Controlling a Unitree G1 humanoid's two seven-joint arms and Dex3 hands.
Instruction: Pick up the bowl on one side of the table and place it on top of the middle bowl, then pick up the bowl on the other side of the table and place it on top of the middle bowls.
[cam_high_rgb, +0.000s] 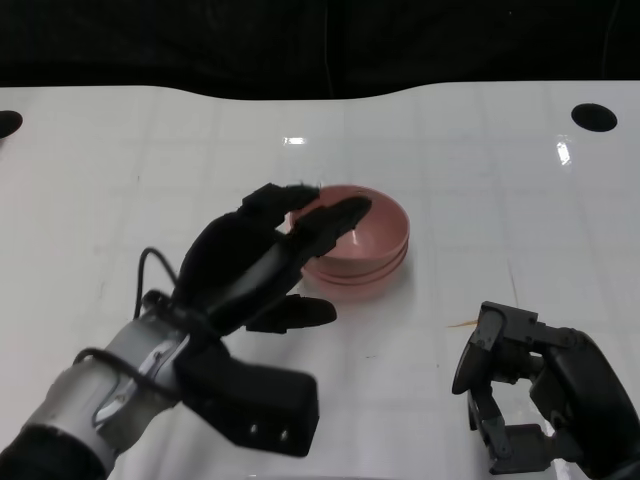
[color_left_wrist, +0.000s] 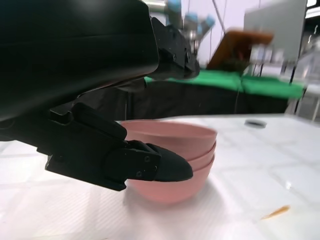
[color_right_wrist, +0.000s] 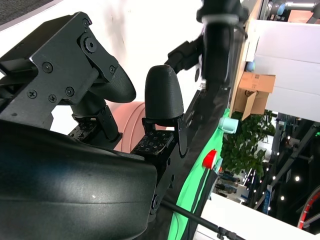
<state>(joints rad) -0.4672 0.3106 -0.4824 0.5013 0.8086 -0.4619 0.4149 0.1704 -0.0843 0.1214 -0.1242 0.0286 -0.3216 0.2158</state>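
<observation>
A stack of pink bowls sits nested at the middle of the white table. My left hand reaches over the stack's near-left rim with its fingers stretched out above the rim and the thumb apart on the table side; nothing is gripped. In the left wrist view the stacked bowls show three rims just behind the thumb of my left hand. My right hand rests low at the table's near right, empty, fingers apart. A bit of pink bowl shows between its fingers.
Black round holes lie in the far corners of the table, one on the right and one on the left. A thin orange sliver lies on the table between the stack and my right hand. A black cloth hangs beyond the far edge.
</observation>
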